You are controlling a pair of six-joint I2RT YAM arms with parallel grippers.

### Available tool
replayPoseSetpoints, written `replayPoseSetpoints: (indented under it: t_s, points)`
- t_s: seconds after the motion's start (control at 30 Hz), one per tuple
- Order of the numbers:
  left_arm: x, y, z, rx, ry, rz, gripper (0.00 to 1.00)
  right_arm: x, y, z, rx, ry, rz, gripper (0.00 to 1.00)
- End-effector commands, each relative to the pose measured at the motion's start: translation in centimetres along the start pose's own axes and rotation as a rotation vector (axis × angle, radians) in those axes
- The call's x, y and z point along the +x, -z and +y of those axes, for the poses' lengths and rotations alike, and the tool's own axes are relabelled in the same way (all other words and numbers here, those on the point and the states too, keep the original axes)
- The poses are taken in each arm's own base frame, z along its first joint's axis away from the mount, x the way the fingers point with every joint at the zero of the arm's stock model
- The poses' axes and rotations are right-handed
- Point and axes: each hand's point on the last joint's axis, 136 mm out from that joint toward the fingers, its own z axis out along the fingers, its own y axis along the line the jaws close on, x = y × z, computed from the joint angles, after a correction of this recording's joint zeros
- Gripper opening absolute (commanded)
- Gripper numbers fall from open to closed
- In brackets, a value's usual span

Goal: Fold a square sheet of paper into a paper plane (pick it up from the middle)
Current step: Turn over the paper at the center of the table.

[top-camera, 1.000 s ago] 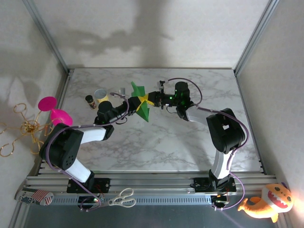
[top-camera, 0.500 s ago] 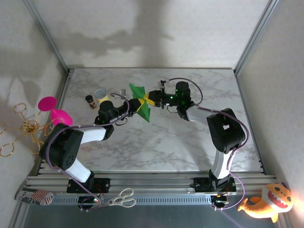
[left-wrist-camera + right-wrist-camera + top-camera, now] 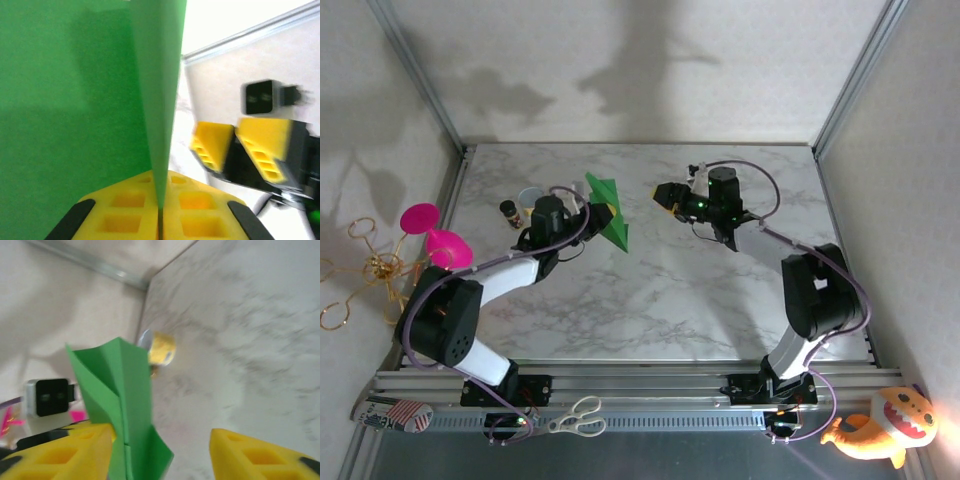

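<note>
Pinching the paper plane (image 3: 609,214) tight, your left gripper (image 3: 591,212) holds its long axis far-to-near; your right gripper (image 3: 664,194), jaws parted, stands apart rightward.

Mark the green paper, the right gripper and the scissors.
green paper (image 3: 609,214): top external view, middle of the folded sheet.
right gripper (image 3: 661,195): top external view, between its yellow fingertips.
scissors (image 3: 570,420): top external view, near the pivot.

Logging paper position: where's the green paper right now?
Top view: the folded green paper is left of centre, pinched in the left pincer, between the yellow cup and the open right pincer, which is clear of it.
</note>
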Motion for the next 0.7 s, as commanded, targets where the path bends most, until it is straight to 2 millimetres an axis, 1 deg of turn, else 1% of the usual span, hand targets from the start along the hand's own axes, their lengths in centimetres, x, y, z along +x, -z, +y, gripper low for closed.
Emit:
replayPoseSetpoints:
  t_s: [0.0,0.1,0.2,0.27,0.37,0.5,0.67]
  points:
    - [-0.7,1.3,2.9,-0.33,-0.206,0.02,0.09,-1.7,2.6,-3.6,0.28,0.158,-0.116,0.62]
    - [-1.6,2.3,4.5,-0.569,-0.342,0.03,0.09,-2.9,4.7,-4.3,0.396,0.243,-0.196,0.68]
    - [-3.0,3.4,5.7,-0.785,-0.443,0.023,0.09,-4.1,6.7,-5.0,0.499,0.286,-0.264,0.7]
    - [-3.8,4.2,6.5,-0.941,-0.512,0.013,0.09,-4.4,7.5,-5.1,0.536,0.297,-0.278,0.7]
    - [-4.4,4.8,7.5,-1.149,-0.629,0.028,0.09,-4.4,8.1,-5.5,0.575,0.308,-0.277,0.7]
    - [-4.2,4.1,8.7,-1.328,-0.752,0.062,0.08,-4.4,8.9,-6.2,0.604,0.286,-0.305,0.7]
    - [-2.8,2.0,10.2,-1.416,-0.828,0.111,0.08,-4.1,9.1,-6.8,0.614,0.26,-0.307,0.7]
